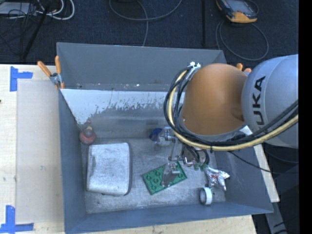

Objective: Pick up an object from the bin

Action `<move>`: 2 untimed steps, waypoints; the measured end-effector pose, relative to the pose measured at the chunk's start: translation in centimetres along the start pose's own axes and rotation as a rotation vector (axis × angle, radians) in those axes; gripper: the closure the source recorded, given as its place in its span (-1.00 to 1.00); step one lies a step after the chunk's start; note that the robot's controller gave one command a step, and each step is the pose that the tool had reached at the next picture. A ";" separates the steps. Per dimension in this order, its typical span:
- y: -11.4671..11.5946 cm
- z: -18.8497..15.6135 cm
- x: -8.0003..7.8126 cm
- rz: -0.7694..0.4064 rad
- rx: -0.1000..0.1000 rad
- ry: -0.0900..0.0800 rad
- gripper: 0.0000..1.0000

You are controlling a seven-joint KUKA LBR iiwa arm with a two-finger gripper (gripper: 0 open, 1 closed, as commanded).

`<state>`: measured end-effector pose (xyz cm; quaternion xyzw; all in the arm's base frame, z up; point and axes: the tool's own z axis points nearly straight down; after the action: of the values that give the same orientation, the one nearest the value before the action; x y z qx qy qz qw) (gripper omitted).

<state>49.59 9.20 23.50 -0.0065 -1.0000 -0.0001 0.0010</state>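
The arm's orange-covered wrist [214, 99] hangs over the right half of the grey bin [122, 72], and the jaws point down from it onto a flat green studded plate [157, 180]. This plate lies on the bin floor near the front wall, a little right of the middle, turned cornerwise. The jaws' tips stand over the plate's right part, and it lies under them, not between them. Whether they are open or closed cannot be told, nor whether they touch it. Left of the plate lies a pale grey pad [109, 168], with a small reddish thing [87, 134] behind it. A crumpled silver wrapper [216, 177] and a small white ring [206, 195] lie to the right, and a blue thing [156, 134] lies behind the jaws.
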 end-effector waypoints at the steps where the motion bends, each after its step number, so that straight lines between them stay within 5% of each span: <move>1: -1.7 11.8 -2.4 0.071 0.002 0.007 -1.00; 2: -4.2 16.2 -1.0 0.204 -0.002 -0.004 -1.00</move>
<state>50.54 5.02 7.30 -0.1081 -0.9941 -0.0010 -0.0009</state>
